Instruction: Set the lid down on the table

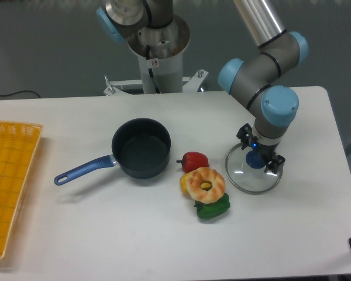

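The round glass lid [245, 174] lies flat on the white table [105, 228], right of the vegetables. Its dark blue knob [254, 158] shows just under the wrist. My gripper [258, 151] points down over the knob, a little above it. Its black fingers [243, 133] stand apart on either side of the knob, so it is open and holds nothing. The dark blue saucepan [141, 147] with its blue handle sits uncovered left of centre.
A red pepper [194, 160], a yellow pepper, a bagel-like ring [206, 184] and a green pepper [212, 209] lie clustered just left of the lid. A yellow mesh tray [9, 175] sits at the left edge. The robot base [158, 47] stands behind the table.
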Controlling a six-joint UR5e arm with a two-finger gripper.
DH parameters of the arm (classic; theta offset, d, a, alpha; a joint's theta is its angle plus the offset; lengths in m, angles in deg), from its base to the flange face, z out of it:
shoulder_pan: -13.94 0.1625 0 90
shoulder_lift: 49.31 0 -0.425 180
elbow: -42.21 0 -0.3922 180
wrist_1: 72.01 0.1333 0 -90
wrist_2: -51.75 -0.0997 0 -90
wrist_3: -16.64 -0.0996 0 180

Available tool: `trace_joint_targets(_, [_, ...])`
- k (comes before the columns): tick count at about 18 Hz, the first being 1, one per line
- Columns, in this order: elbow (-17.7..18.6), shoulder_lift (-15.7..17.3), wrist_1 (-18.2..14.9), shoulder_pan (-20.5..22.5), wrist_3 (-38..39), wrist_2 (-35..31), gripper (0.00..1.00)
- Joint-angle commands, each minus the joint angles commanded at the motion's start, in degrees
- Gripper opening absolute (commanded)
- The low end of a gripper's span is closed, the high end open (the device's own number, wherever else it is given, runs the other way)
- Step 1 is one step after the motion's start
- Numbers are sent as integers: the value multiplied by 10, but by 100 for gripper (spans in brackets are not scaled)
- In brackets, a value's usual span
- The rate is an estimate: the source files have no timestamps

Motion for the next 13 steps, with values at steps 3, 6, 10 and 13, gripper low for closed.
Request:
trace_joint_targets(3, [15, 25, -3, -3, 0, 0, 100])
trace_joint_targets(6, [17, 45, -31, -15, 1, -1, 100])
trace_joint_targets(10, [17, 64, -53, -30, 1, -4, 100])
trace_joint_targets(13, [16, 71, -64, -30, 0, -4, 100])
